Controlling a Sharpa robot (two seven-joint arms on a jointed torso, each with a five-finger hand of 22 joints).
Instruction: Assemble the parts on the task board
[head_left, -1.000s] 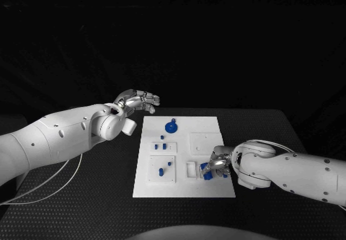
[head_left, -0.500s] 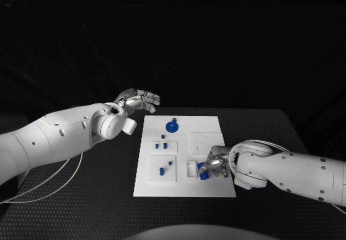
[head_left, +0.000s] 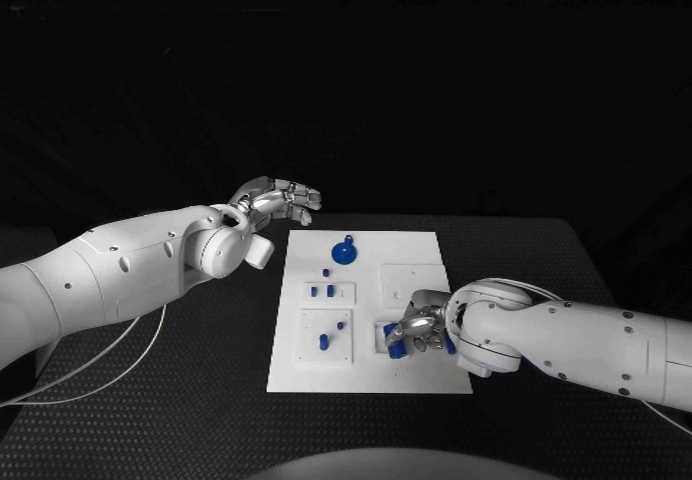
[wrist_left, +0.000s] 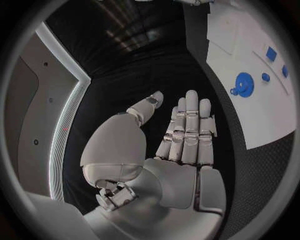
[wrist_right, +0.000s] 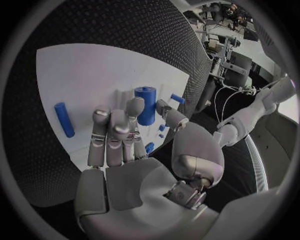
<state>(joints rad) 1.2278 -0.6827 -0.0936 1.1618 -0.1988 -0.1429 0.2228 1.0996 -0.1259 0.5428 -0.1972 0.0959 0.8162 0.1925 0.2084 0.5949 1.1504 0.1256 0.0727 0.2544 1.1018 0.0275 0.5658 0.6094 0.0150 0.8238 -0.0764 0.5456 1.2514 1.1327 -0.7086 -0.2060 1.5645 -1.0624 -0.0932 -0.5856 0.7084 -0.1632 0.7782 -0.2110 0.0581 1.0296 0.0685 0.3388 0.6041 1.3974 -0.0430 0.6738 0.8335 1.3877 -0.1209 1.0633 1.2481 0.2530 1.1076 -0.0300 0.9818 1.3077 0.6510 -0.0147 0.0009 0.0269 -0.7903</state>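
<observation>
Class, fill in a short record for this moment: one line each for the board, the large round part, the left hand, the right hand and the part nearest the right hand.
board: white rectangular task board lying flat on the black table
large round part: blue gear-like disc at the board's far end
left hand: silver left hand raised off the board's far left corner, fingers apart, holding nothing
right hand: silver right hand low over the board's near right area
nearest part: blue cylinder held between the right hand's fingertips
</observation>
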